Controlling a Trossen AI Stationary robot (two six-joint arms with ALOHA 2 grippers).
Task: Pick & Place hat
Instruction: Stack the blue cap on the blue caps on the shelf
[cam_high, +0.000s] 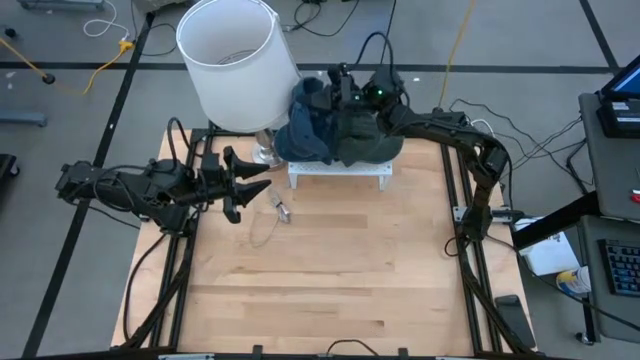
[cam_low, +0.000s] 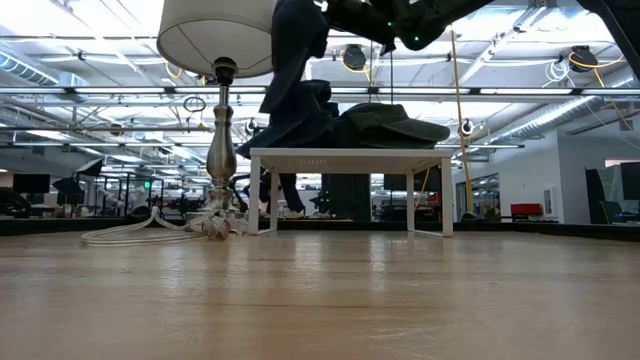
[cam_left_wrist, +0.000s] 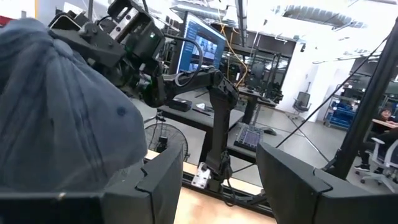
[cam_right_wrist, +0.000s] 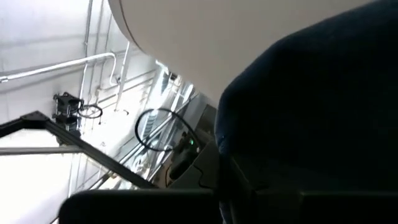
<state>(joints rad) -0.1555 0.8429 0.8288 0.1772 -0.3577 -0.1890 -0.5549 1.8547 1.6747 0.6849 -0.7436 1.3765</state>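
Observation:
A dark blue hat (cam_high: 305, 120) hangs beside the lamp shade over the white stand (cam_high: 340, 172); it also shows in the low view as the blue hat (cam_low: 288, 55), and fills the right wrist view as blue cloth (cam_right_wrist: 311, 106). My right gripper (cam_high: 340, 88) is above the stand, shut on this hat. A dark green hat (cam_high: 372, 135) lies on the stand top, next to more dark cloth (cam_low: 310, 115). My left gripper (cam_high: 243, 185) is open over the table, left of the stand, touching nothing; its open fingers also show in the left wrist view, gripper (cam_left_wrist: 217, 193). My right gripper is shut on the top part of the blue hat (cam_low: 305, 15), coming in about level from the table's right. The hat hangs below the fingers, slack and folded. Its lower end (cam_low: 268, 105) reaches down to the pile on the stand; whether it touches, I cannot tell.
A lamp with a big white shade (cam_high: 235, 60) and a metal stem (cam_low: 221, 140) stands at the stand's left end, close to the hanging hat. Its cord (cam_low: 130, 235) and a small switch (cam_high: 283, 212) lie on the table. Bare wood (cam_high: 330, 280) spreads toward the near edge.

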